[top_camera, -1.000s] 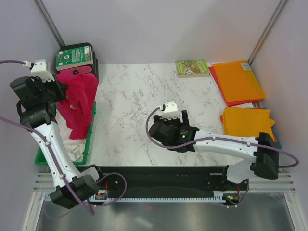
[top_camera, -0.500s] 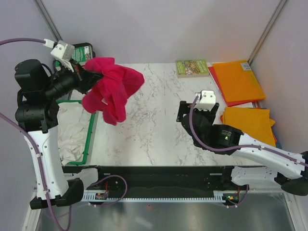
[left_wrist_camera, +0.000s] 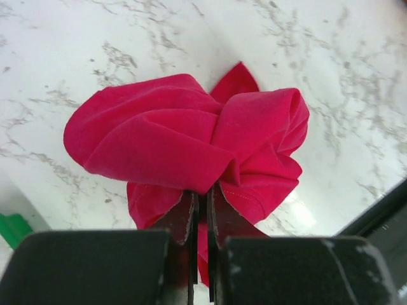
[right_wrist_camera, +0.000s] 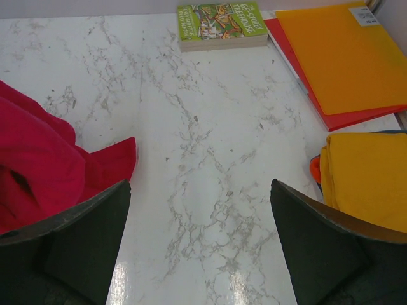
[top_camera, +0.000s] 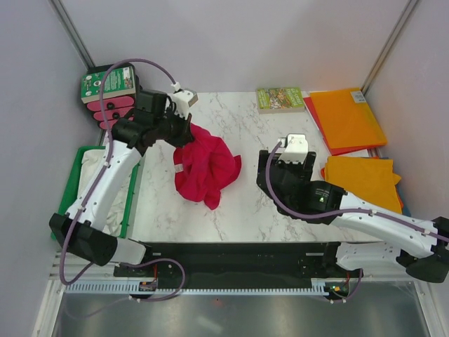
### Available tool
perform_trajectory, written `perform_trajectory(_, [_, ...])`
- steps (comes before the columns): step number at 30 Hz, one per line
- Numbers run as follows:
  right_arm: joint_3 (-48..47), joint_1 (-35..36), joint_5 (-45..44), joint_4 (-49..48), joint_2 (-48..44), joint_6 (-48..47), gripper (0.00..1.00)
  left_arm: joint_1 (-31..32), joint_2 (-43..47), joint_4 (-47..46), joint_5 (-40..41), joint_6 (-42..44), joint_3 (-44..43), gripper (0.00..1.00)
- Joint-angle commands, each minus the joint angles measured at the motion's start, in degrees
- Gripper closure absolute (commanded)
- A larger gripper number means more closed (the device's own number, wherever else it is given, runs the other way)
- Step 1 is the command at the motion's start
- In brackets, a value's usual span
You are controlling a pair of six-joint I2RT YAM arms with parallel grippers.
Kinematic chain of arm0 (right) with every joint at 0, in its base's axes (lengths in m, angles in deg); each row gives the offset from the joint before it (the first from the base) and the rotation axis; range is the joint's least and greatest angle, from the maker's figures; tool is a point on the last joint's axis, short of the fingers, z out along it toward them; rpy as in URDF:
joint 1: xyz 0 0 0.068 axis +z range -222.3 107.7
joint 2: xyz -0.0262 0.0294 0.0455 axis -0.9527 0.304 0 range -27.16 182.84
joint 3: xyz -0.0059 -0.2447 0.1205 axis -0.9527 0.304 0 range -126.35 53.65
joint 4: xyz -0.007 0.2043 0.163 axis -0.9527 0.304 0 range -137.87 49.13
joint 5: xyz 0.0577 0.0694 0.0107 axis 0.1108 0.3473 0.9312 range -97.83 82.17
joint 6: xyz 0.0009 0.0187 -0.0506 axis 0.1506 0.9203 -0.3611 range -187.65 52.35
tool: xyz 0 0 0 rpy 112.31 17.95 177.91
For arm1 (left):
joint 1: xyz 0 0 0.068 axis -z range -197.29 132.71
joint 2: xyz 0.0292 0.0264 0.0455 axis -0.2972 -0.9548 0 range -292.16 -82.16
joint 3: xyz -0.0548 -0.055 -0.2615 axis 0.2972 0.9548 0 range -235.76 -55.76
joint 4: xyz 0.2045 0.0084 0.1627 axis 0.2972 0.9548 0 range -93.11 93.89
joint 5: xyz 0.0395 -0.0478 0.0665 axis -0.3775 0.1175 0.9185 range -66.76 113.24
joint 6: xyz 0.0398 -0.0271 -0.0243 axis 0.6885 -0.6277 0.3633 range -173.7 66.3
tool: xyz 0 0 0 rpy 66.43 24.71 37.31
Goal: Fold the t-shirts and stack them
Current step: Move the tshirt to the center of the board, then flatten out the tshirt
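My left gripper (top_camera: 184,130) is shut on the crimson red t-shirt (top_camera: 205,166), which hangs bunched from it and rests crumpled on the marble table left of centre. In the left wrist view the red t-shirt (left_wrist_camera: 191,140) is pinched between my closed fingers (left_wrist_camera: 184,219). My right gripper (top_camera: 270,165) is open and empty over the table's middle right; in its own view the red t-shirt (right_wrist_camera: 44,171) lies to its left. Folded orange t-shirts (top_camera: 361,175) lie at the right edge. A white t-shirt (top_camera: 105,210) lies in the green tray (top_camera: 70,196).
A green-covered book (top_camera: 279,98) lies at the back. An orange folder (top_camera: 347,118) on a red one lies back right. A dark box with a green and pink label (top_camera: 109,88) stands back left. Grey walls enclose the table.
My left arm has swung the red t-shirt from above the tray rightward and lowered it onto the marble. My right gripper has moved right and stayed open.
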Motion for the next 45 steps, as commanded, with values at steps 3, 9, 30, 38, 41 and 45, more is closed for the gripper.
perform_trajectory(3, [-2.6,-0.1,-3.4,1.4,3.3,0.1,0.02,4.4,-6.7,-14.2,11.7,3.2,-1.3,0.76])
perform_trajectory(9, [-4.4,-1.5,-1.3,1.2,6.5,-1.6,0.02,0.0,-8.2,-16.7,15.1,1.6,-0.9,0.01])
perform_trajectory(30, [4.7,-4.4,7.9,-8.5,9.9,-3.6,0.02,-6.1,3.2,-20.0,2.1,2.8,25.4,0.27])
perform_trajectory(38, [4.0,-4.4,8.7,-8.9,11.8,-2.8,0.02,-6.1,-2.1,-19.2,0.0,3.3,26.9,0.27])
perform_trajectory(41, [4.4,-4.6,8.5,-8.9,11.8,-2.3,0.02,-6.1,-1.7,-18.3,-1.4,4.0,27.3,0.29])
perform_trajectory(45, [4.6,-4.8,9.0,-9.0,12.8,-1.4,0.02,-6.1,-2.2,-17.7,-1.4,5.3,29.9,0.37])
